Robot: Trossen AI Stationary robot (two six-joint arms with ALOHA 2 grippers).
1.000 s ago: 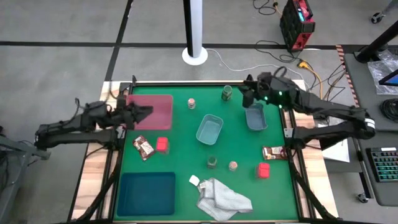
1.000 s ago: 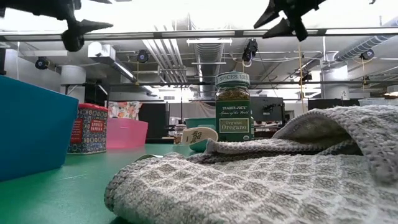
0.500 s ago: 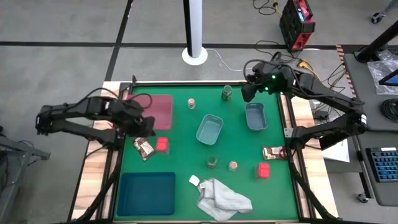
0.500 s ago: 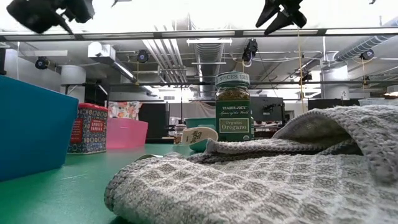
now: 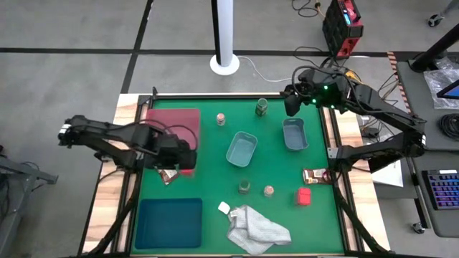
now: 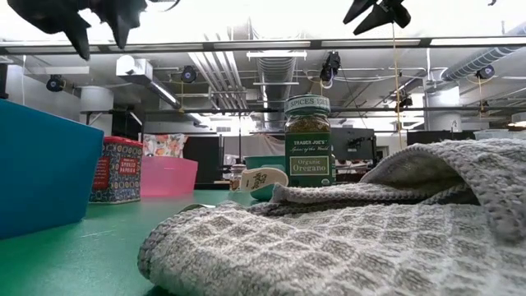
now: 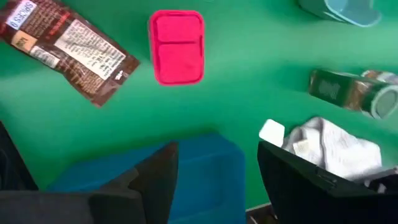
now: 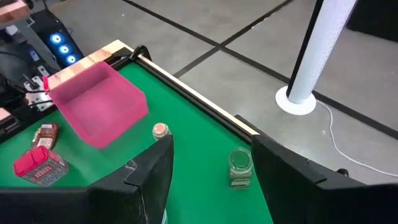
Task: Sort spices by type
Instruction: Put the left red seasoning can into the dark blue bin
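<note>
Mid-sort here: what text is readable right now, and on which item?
"SPICES", "TRADER JOE'S", "Organic Oregano": dark green jar, low view.
"SMOKED PAPRIKA", roughly; small and blurred: pink block, low view.
"SPICES": corner of the brown sachet, left wrist view; its finer print is unreadable.
Other labels are too small.

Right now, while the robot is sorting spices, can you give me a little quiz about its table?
1. True or false: the grey cloth lies on the green table beside the blue tray, not in it.
2. Which thing is closest to the left arm's jaws?
A) a green jar
B) a pink block
C) a blue tub
3. Fill the gap: ___ little jars stand on the table.

Key: 1 true; 2 B; 3 four.
</note>
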